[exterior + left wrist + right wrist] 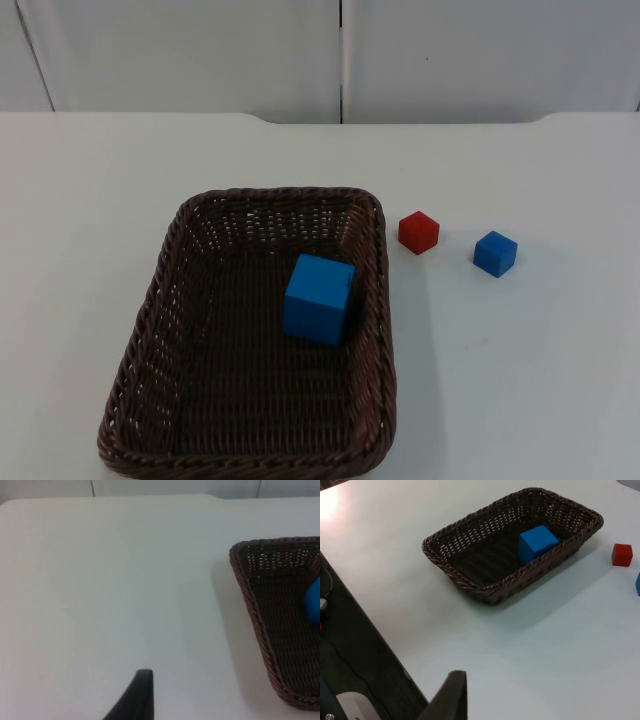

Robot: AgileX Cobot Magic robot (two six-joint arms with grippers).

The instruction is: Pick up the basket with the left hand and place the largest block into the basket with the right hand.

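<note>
The basket (150,400) is sitting on the table (520,380), the big blue block (319,299) lying inside against its right wall. Beyond, a red block (418,232) and small blue block (495,253) are resting apart. The wrist views are offering one fingertip each, so I cannot tell either gripper's state.

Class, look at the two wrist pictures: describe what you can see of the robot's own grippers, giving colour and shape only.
Little of either gripper is in view. In the left wrist view, one fingertip of the left gripper is black, smooth and matte, a narrow curved blade with a squared-off end. In the right wrist view, the right gripper's fingertip looks alike: black, tapered, flat-topped. No markings can be made out on either.
</note>
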